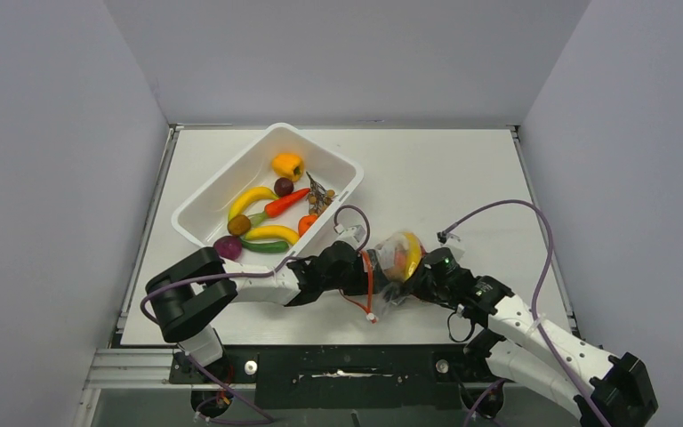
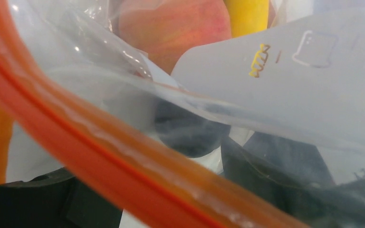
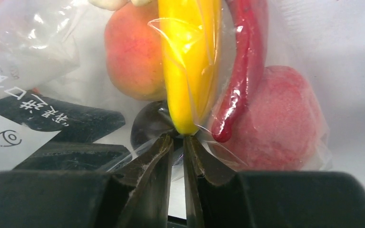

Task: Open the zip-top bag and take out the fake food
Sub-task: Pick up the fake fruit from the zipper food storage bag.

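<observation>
Zip-top bag (image 1: 389, 249), fake food (image 1: 406, 258) (banana (image 3: 190, 61), peach (image 3: 133, 52), chili (image 3: 241, 71)) enclosed, located by the near edge of the tabletop (image 1: 462, 196), film pinched in the narrowly closed right gripper (image 3: 179, 142), left gripper (image 1: 360, 269) partly open; risk: film could be lost or torn by uneven pulling.

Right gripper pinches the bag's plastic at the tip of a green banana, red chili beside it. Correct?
No: the banana is yellow, not green, as the right wrist view shows. The right gripper does pinch the plastic of the bag at the banana's tip, red chili beside it.
</observation>
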Motion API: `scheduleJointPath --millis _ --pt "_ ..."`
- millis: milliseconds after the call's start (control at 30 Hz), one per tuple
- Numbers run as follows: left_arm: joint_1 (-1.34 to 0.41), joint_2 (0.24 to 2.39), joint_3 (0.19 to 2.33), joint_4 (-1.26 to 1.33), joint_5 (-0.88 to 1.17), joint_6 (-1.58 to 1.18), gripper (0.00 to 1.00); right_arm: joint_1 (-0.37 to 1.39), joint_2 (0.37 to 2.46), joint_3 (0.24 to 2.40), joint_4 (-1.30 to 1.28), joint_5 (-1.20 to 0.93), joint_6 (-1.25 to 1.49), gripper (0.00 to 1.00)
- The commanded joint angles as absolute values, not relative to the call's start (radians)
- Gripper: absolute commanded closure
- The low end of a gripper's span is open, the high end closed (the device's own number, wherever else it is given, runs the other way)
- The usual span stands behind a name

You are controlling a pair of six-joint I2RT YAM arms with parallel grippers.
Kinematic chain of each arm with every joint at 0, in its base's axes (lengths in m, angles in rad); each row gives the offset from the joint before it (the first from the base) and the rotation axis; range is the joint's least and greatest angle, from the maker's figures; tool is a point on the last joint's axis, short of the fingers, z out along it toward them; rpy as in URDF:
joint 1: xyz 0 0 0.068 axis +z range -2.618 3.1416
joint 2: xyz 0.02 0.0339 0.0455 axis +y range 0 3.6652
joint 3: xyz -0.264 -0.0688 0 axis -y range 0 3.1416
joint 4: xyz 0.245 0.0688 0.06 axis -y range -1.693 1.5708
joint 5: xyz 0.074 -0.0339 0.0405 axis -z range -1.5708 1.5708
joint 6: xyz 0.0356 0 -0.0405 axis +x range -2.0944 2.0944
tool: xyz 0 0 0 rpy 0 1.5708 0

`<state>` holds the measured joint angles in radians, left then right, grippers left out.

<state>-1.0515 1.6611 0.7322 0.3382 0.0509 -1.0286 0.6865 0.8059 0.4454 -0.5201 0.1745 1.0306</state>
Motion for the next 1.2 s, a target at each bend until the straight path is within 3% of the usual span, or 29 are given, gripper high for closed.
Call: scheduleJointPath --millis 0,300,600,1067,1167 --pt "-1.054 1.654 0.770 0.346 0.029 -1.039 0.37 0.674 0.829 0.439 -0.442 0.130 1.043 0.83" --pt "-1.054 1.628 0.758 0.307 -0.012 -1.037 0.35 0.667 0.727 0.563 -0.515 0.176 1.035 0.86" --pt "-1.054 1.592 0.720 0.332 -0.074 -1.045 0.23 0.662 0.683 0.527 -0.569 0.223 1.050 0.83" --pt "-1.052 1.580 0.582 0.569 -0.077 -1.025 0.14 0.661 0.742 0.358 -0.372 0.153 1.177 0.85" --pt "-1.057 1.568 0.505 0.773 -0.053 -0.967 0.14 0.661 0.740 0.347 -0.396 0.178 1.195 0.85"
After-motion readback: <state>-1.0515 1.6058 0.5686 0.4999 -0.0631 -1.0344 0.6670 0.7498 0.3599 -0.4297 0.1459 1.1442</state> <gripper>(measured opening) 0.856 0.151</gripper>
